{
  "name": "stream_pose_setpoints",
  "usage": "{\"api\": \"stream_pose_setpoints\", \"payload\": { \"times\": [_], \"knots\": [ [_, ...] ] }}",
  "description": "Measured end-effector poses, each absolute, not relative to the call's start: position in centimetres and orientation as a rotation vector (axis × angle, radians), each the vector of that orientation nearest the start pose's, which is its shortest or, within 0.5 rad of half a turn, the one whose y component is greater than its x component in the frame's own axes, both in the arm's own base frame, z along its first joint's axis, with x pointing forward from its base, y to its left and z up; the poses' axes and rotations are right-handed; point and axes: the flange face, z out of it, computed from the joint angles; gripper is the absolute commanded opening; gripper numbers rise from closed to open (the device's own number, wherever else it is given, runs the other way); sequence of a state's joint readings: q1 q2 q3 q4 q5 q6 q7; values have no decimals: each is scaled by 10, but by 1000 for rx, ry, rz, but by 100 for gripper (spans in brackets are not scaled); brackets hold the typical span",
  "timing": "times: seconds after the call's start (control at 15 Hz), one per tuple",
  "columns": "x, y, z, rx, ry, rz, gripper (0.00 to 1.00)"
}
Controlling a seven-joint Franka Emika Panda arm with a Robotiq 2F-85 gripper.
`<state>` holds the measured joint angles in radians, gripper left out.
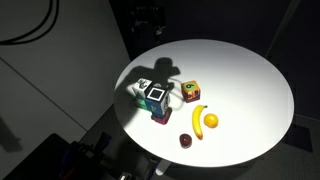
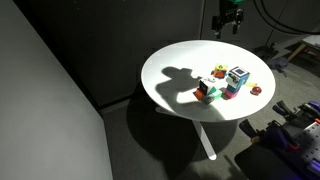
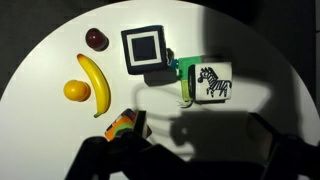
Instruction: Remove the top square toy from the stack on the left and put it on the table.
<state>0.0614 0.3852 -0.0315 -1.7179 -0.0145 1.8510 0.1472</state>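
The top square toy (image 1: pixel 190 90) has a yellow-green top face with a dark mark and reddish sides. It stands on the round white table (image 1: pixel 250 80), to the right of the other cubes. In the wrist view the top square toy (image 3: pixel 125 125) shows striped colours and a dark red side; whatever of the stack lies beneath it is hidden. My gripper (image 3: pixel 185 150) hangs high above the table, open and empty, with its dark fingers at the bottom edge of the wrist view. It also shows as the gripper (image 1: pixel 150 15) and the gripper (image 2: pixel 228 18) in both exterior views.
A pile topped by a black-framed white cube (image 3: pixel 146 48) stands mid-table, with a zebra cube (image 3: pixel 210 82) beside it. A banana (image 3: pixel 93 82), an orange (image 3: pixel 76 90) and a dark red fruit (image 3: pixel 97 39) lie near the table edge. My arm's shadow falls across the tabletop.
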Motion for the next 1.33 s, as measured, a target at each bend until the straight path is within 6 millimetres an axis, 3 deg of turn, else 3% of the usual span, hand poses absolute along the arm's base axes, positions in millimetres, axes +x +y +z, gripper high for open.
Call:
{"api": "stream_pose_setpoints", "payload": {
  "times": [0.73,1.33],
  "knots": [
    [587,21,383,-3160,164,225,100],
    [566,24,400,-3156,153,69,100]
  ]
}}
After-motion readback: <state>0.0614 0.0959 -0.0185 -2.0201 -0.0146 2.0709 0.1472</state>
